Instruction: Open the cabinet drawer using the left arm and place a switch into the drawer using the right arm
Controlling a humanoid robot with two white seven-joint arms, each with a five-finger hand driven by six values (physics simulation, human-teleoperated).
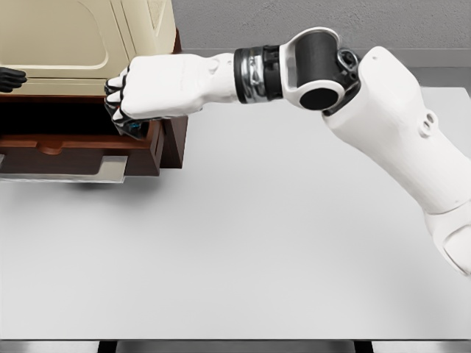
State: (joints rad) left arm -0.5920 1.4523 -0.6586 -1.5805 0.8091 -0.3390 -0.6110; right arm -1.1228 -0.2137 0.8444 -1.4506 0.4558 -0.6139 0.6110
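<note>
At far left, the left hand (pixel 10 78) shows only dark fingertips; finger state cannot be told. The drawer (pixel 81 143) stands open. The right hand (pixel 136 95), fingers curled around the switch (pixel 137 128), holds it above the drawer's right end for release.

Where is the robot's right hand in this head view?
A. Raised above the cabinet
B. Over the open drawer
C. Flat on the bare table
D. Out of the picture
B: the right hand reaches over the open drawer of the cabinet, fingers curled at the drawer's right end.
</note>
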